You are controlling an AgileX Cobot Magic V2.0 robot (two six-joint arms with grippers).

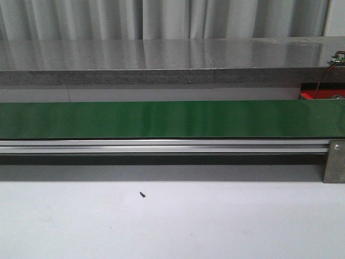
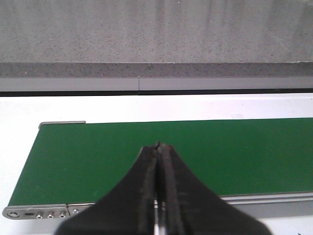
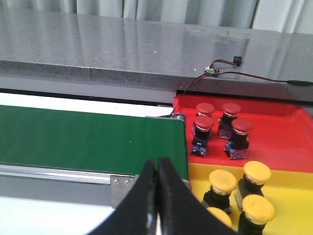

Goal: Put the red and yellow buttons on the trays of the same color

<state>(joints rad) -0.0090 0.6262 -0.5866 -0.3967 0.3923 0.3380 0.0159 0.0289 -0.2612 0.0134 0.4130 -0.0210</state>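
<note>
My right pincer [image 3: 157,169] is clenched on nothing above the near rail of the green belt [image 3: 88,139]. My left pincer [image 2: 159,149] is clenched and bare too. The belt carries no button. Red buttons [image 3: 204,125] stand on the red tray [image 3: 279,134], yellow buttons [image 3: 222,181] on the yellow tray [image 3: 293,196], nearest my right arm.

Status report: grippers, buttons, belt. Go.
Left gripper shut, empty. Right gripper shut, empty. Four red push buttons on red tray, yellow push buttons on yellow tray. Green conveyor belt bare, nothing blocking.
</note>
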